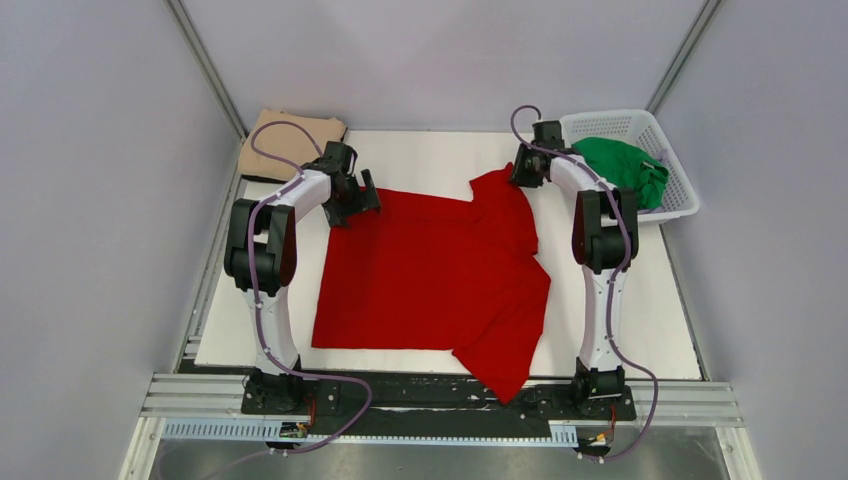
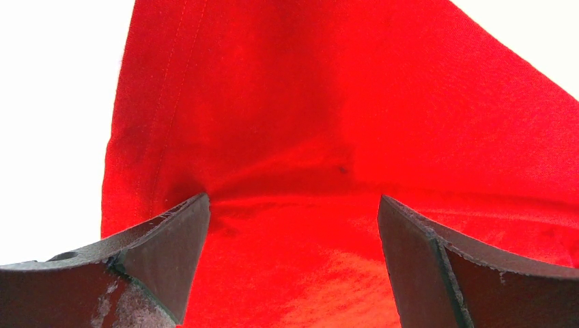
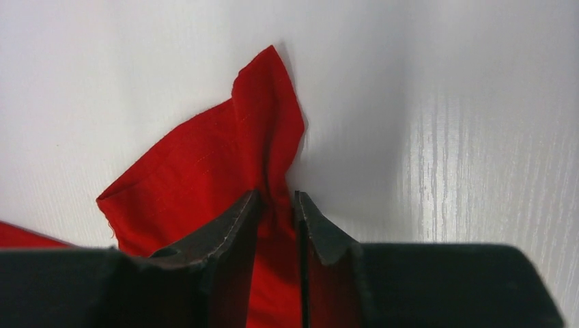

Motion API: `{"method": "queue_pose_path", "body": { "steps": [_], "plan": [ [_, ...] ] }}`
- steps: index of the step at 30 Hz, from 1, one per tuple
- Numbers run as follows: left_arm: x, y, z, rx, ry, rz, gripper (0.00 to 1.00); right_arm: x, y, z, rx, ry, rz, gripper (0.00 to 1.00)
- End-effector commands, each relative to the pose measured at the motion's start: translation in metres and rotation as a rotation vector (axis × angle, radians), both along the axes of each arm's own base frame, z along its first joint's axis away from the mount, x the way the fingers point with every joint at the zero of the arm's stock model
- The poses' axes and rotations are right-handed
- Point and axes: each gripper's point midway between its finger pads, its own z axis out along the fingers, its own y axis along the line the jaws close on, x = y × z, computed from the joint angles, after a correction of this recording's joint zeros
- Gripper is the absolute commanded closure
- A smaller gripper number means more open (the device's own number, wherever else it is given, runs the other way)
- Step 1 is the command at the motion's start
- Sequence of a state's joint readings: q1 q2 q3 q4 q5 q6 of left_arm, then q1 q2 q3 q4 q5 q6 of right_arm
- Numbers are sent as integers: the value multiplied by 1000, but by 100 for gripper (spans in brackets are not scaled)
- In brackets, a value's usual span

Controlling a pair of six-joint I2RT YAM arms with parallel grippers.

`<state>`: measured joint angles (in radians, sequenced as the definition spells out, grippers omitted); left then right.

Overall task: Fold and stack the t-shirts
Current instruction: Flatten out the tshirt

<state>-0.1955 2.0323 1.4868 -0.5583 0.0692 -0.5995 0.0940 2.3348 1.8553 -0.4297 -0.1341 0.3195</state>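
A bright red t-shirt (image 1: 430, 275) lies spread on the white table, one sleeve hanging over the near edge. My left gripper (image 1: 352, 203) is at its far left corner, jaws open with red cloth (image 2: 293, 137) between and beyond them. My right gripper (image 1: 520, 172) is at the shirt's far right corner, closing on a pinch of the red cloth (image 3: 225, 157), which stands up in a peak. A tan beige t-shirt (image 1: 290, 140) lies folded at the far left corner. A green t-shirt (image 1: 620, 165) sits crumpled in the basket.
A white plastic lattice basket (image 1: 680, 190) stands at the far right, just behind my right arm. Grey enclosure walls close in on both sides and behind. The white tabletop (image 1: 640, 320) shows bare right of the red shirt.
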Motion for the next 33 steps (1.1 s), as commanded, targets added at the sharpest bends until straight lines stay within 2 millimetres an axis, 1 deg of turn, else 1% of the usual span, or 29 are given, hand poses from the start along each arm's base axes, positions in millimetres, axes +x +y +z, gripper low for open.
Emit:
{"method": "queue_pose_path", "body": {
  "steps": [1,2,5,6,7,11,13,15,19,22,23,24,26,27,28,30,31,33],
  "plan": [
    [7,0,14,-7,-29,-1,0,6,6,9,15,-15,19,76],
    [8,0,14,-7,-29,-1,0,5,6,8,12,-14,19,80],
    [8,0,15,-7,-30,0,0,7,3,11,-16,-23,4,99],
    [8,1,15,-6,-30,0,0,9,0,14,-33,-32,-9,100],
    [8,1,15,-5,-31,-1,0,11,-4,18,-56,-44,-22,100],
    [9,2,15,-1,-32,2,0,13,-17,47,-164,-108,-64,100],
    [9,2,15,1,-32,2,0,11,-23,61,-233,-135,-96,100],
    [9,2,15,3,-35,4,0,8,-25,75,-285,-160,-113,100],
    [12,2,15,1,-38,3,0,8,-28,80,-359,-179,-137,100],
    [14,1,14,2,-38,2,0,17,-31,72,-385,-179,-146,100],
    [14,1,14,0,-38,2,0,21,-32,66,-397,-175,-149,99],
    [15,1,14,0,-38,2,0,25,-33,62,-413,-173,-150,95],
    [18,0,14,-2,-41,2,0,30,-37,56,-437,-162,-162,82],
    [18,0,15,-2,-43,2,0,32,-39,58,-445,-163,-172,78],
    [21,0,18,-3,-51,1,0,33,-41,63,-450,-169,-184,71],
    [23,0,23,0,-60,0,0,34,-44,80,-461,-195,-209,47],
    [24,0,27,1,-67,1,0,33,-45,90,-468,-210,-226,29],
    [27,-1,37,-6,-90,0,0,28,-44,108,-470,-236,-246,8]
  ]
}}
